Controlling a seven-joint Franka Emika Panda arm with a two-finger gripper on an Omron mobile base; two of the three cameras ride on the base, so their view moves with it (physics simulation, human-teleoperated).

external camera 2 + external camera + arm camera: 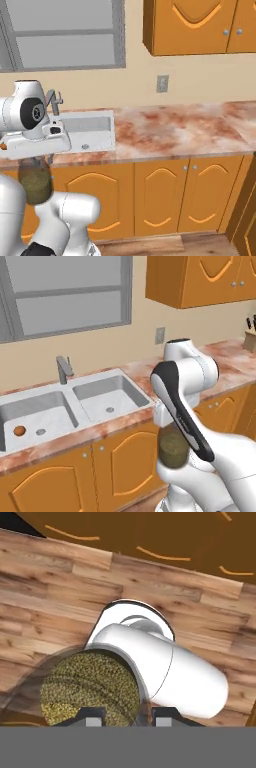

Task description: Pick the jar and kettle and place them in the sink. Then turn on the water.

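My gripper (120, 712) looks clamped round the jar (174, 448) below the sink (75, 387) rim — slick, breakable glass, bottom-heavy I'd guess.

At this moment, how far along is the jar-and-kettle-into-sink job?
Nothing looks finished: the light grey steel double-basin sink holds a small orange ball, no jar or kettle. In hand: the two-finger gripper is shut on the clear glass jar with olive-brown contents, hanging in front of the orange cabinets, below counter level. Left: set the jar in, fetch the kettle, then turn on the upright grey faucet, which is dry.
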